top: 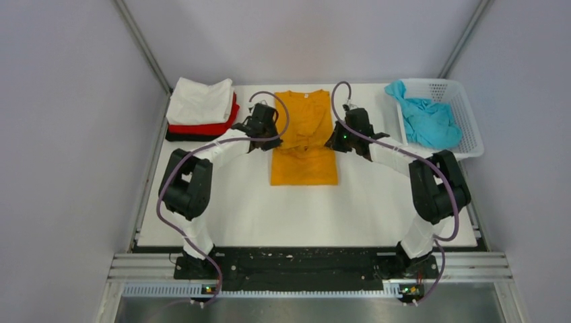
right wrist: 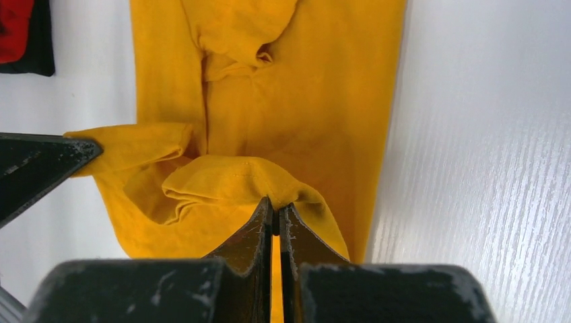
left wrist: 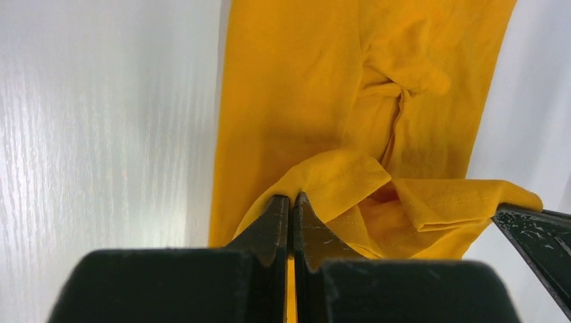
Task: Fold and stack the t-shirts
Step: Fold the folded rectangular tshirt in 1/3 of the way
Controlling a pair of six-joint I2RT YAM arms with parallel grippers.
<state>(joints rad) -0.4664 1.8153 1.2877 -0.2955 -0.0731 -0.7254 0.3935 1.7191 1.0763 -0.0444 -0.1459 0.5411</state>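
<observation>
Pinching a raised fold of the orange-yellow t-shirt (top: 304, 161), the left claw (left wrist: 291, 199) and right claw (right wrist: 273, 207) are each clenched on its cloth at opposite long edges, the rest lying flat on the white surface (top: 269, 208) between them. Outward of the left claw sit the white t-shirt (top: 200, 101), red t-shirt (top: 205, 128) and black t-shirt (top: 185, 137), stacked; outward of the right claw the teal t-shirt (top: 427, 122) lies crumpled in the basket (top: 464, 108).

The shirt stack (top: 200, 108) lies left of the flat shirt (top: 304, 165), the basket (top: 469, 118) right.
</observation>
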